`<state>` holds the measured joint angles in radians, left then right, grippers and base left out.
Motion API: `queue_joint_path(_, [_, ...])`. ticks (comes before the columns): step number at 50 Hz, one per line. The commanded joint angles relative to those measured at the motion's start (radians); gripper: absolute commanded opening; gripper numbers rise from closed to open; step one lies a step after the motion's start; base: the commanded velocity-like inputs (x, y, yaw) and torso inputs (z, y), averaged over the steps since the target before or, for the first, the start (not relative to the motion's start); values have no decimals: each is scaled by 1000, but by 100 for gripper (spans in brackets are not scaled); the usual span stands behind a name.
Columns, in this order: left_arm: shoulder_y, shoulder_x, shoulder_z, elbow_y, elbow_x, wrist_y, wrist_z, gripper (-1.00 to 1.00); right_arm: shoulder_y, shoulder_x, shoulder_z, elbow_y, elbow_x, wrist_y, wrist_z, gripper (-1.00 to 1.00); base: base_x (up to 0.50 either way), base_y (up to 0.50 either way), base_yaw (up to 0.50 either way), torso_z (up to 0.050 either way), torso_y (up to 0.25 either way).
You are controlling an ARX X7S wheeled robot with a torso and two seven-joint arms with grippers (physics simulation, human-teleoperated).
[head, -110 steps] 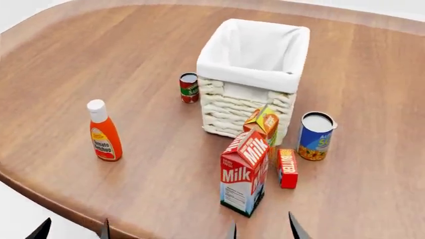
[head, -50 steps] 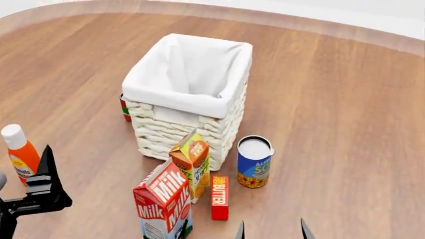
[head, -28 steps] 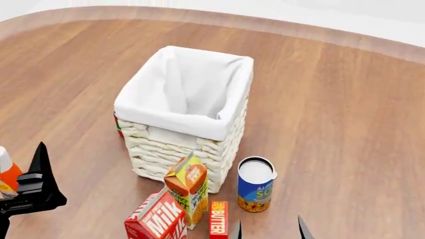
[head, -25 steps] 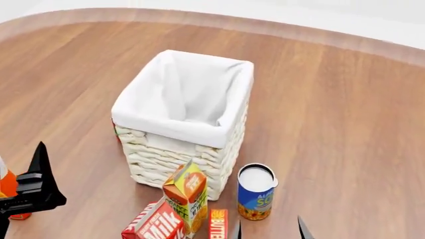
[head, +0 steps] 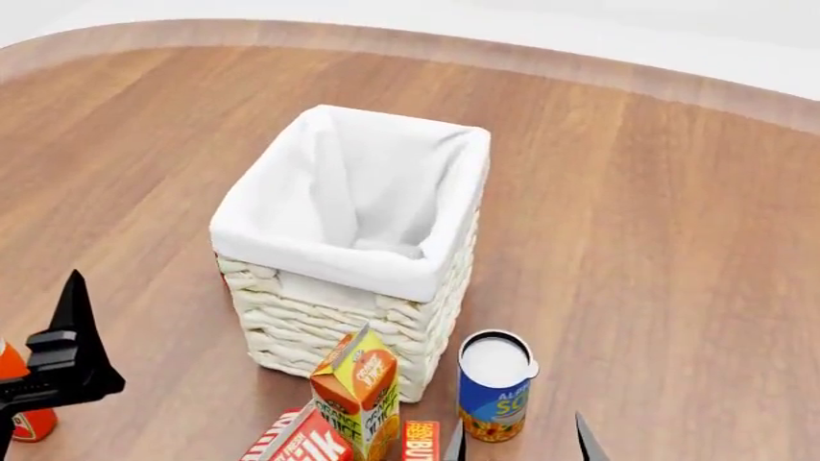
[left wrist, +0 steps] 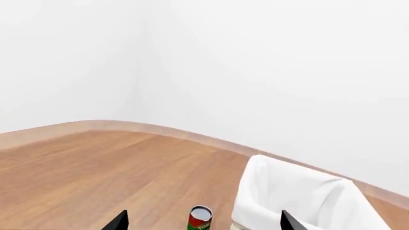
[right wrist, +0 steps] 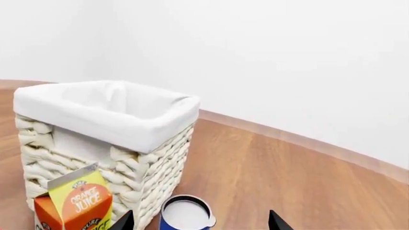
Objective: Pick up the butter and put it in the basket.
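The butter (head: 421, 443) is a slim red-orange box on the table, cut off by the bottom edge of the head view, so only its far end shows. It lies in front of the cream wicker basket (head: 336, 263) with its white liner, between the orange juice carton (head: 357, 382) and a blue can (head: 494, 385). My right gripper (head: 519, 444) is open and empty, just right of the butter and near the blue can (right wrist: 186, 214). My left gripper (head: 64, 355) is open and empty at the far left, well away from the butter. The butter does not show in either wrist view.
A red milk carton (head: 302, 443) stands left of the butter. A ketchup bottle (head: 26, 419) stands behind my left gripper. A red-and-green can (left wrist: 200, 218) stands beside the basket (left wrist: 300, 196). The juice carton (right wrist: 73, 202) leans close to the basket (right wrist: 102, 120). The table's far edge (head: 539, 60) curves behind.
The head view has shifted, and the basket and cartons have slid down the frame. The butter is now mostly cut off at the bottom edge. My left gripper is still in view at the left.
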<state>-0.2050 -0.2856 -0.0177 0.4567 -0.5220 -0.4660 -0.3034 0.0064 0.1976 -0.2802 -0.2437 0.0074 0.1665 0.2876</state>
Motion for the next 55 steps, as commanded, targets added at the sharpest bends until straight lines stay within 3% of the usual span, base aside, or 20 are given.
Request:
queue_joint_path(1, [-3, -1, 0, -7, -3, 8, -3, 100, 4, 4, -6, -2, 2, 1, 7, 100, 0, 0, 0, 0, 0])
queue_joint_path(7, [-2, -1, -16, -4, -41, 13, 15, 100, 4, 7, -9, -4, 3, 1, 12, 100, 0, 0, 0, 1, -17])
queue_joint_path(50, [-6, -10, -21, -5, -71, 10, -9, 100, 4, 28, -35, -36, 11, 17, 42, 100, 0, 0, 0, 21, -233])
queue_joint_path(52, [-4, -11, -22, 2, -75, 5, -15, 100, -5, 31, -34, -35, 19, -6, 38, 100, 0, 0, 0, 0, 0])
queue_joint_path(55, [13, -12, -16, 22, -77, 0, -21, 100, -39, 37, -16, 9, 108, -205, -21, 100, 0, 0, 0, 0, 0])
